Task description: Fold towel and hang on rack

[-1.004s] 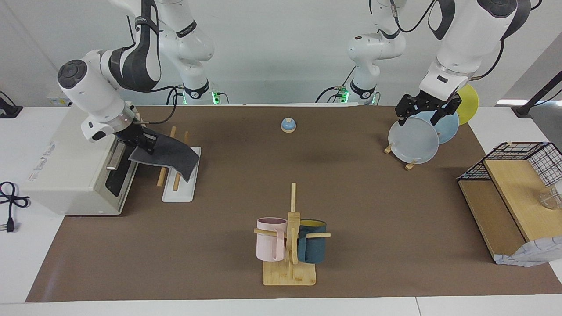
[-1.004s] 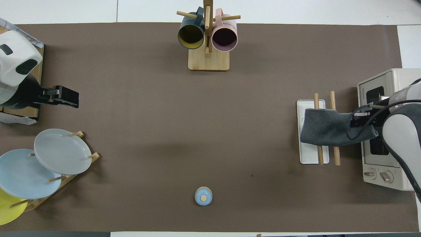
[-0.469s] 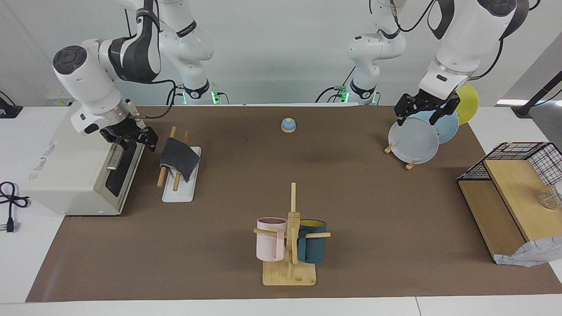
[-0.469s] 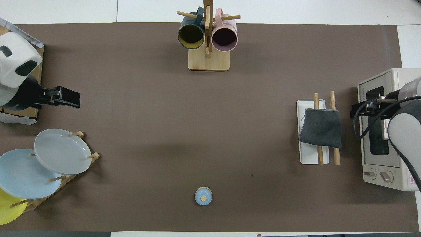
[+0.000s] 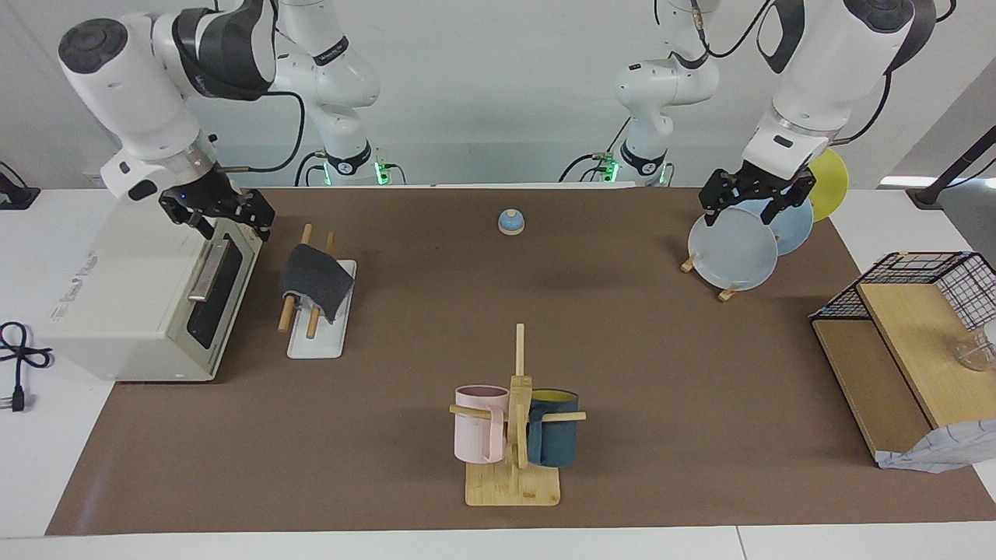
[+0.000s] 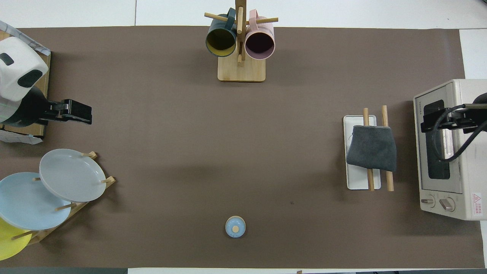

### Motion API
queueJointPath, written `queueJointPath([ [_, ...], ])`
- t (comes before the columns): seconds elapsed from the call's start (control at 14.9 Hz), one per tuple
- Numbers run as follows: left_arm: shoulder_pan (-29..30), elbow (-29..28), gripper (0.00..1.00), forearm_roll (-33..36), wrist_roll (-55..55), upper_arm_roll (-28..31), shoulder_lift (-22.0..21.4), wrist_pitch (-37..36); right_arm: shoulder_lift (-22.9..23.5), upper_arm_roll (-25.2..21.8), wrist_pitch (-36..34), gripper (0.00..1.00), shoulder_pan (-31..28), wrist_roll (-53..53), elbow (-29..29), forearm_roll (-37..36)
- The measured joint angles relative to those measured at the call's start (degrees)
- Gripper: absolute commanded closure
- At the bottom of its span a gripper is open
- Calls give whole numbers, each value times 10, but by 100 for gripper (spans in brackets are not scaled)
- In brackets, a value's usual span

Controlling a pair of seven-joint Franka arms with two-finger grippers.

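The towel [image 5: 311,278] hangs folded, grey side out, over the 2 rods of the rack [image 5: 320,327]. The right gripper [image 5: 226,216] is up over the toaster oven [image 5: 124,303], fingers apart, holding nothing. The left gripper [image 5: 753,197] waits over the plates [image 5: 735,249], open and empty too.

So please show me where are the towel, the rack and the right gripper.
towel [image 6: 372,148]: overhead view, on the middle of the grey cloth draped over the rods.
rack [image 5: 315,346]: facing view, on the bare white base.
right gripper [image 5: 237,222]: facing view, between the fingertips, over the toaster oven.
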Motion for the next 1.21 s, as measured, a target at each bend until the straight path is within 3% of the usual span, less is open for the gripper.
queueJointPath([
  [0.47, 2, 0, 0, 0, 19, 18, -1, 0, 16, -1, -38, 0, 14, 0, 36, -3],
  [0.74, 2, 0, 0, 0, 20, 18, -1, 0, 10, -72, -50, 0, 114, 3, 38, -3],
  [1.21, 2, 0, 0, 0, 20, 18, -1, 0, 10, -103, -42, 0, 120, 6, 40, -3],
])
